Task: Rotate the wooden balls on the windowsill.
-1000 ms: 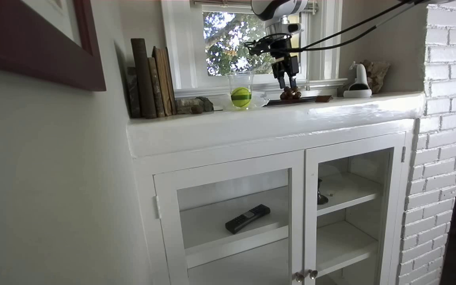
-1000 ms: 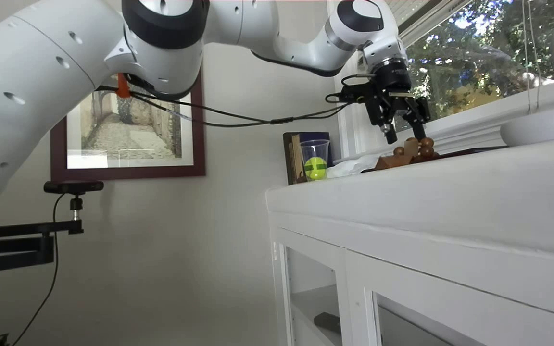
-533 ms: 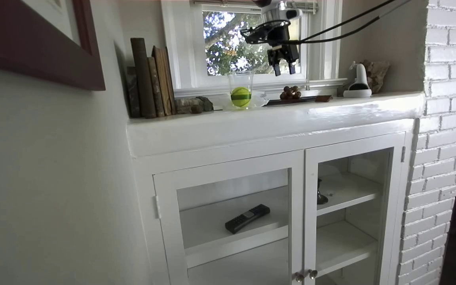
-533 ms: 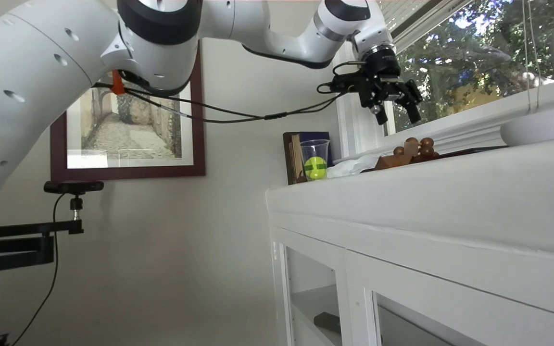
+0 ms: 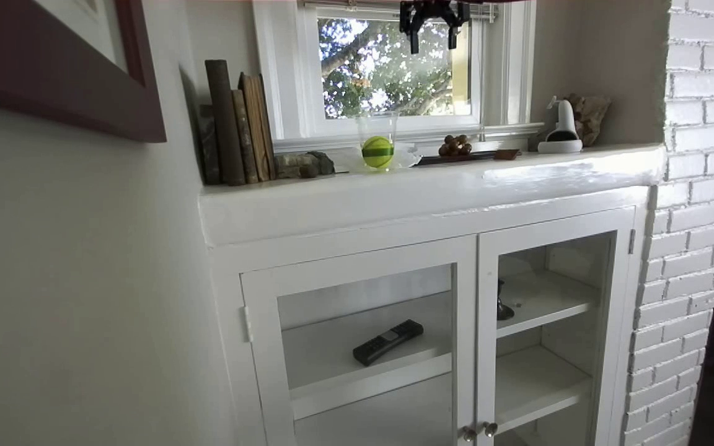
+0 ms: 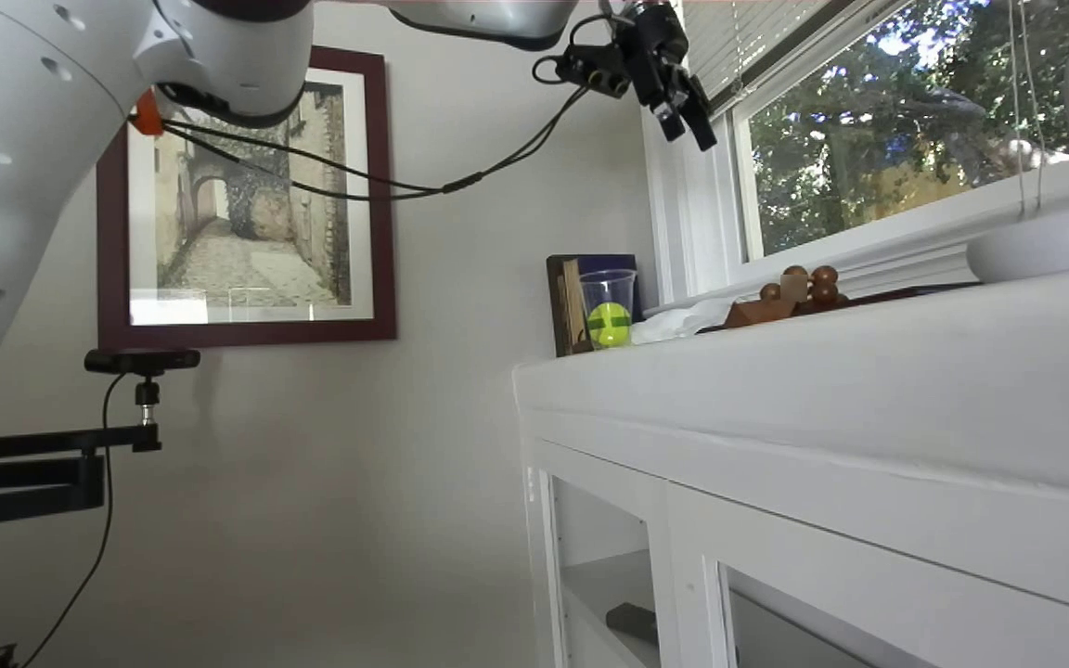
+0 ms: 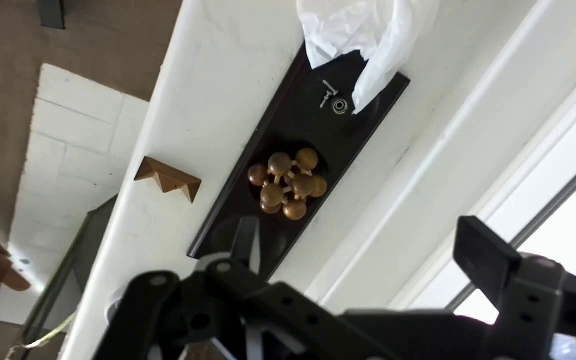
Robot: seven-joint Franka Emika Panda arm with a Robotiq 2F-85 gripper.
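Note:
The wooden balls, a low cluster of brown balls joined by pale pegs, sit on a dark tray (image 7: 313, 132) on the white windowsill (image 7: 198, 115). The cluster shows in the wrist view (image 7: 302, 185) and in both exterior views (image 5: 455, 147) (image 6: 823, 291). My gripper is open and empty, high above the sill in front of the window, in both exterior views (image 5: 433, 49) (image 6: 690, 139). In the wrist view the fingers (image 7: 358, 227) stand wide apart, with the cluster beyond the left finger and nothing between them.
A brown pointed wooden piece (image 7: 170, 181) lies beside the tray. White plastic (image 7: 363, 25) covers the tray's far end, by small screws. A clear cup with a yellow-green ball (image 5: 377, 152), old books (image 5: 227, 124) and a white device (image 5: 560, 142) stand on the sill.
My gripper has risen from just over the wooden balls to well above them, moving back toward the arm. It stays open. The wooden balls look unmoved.

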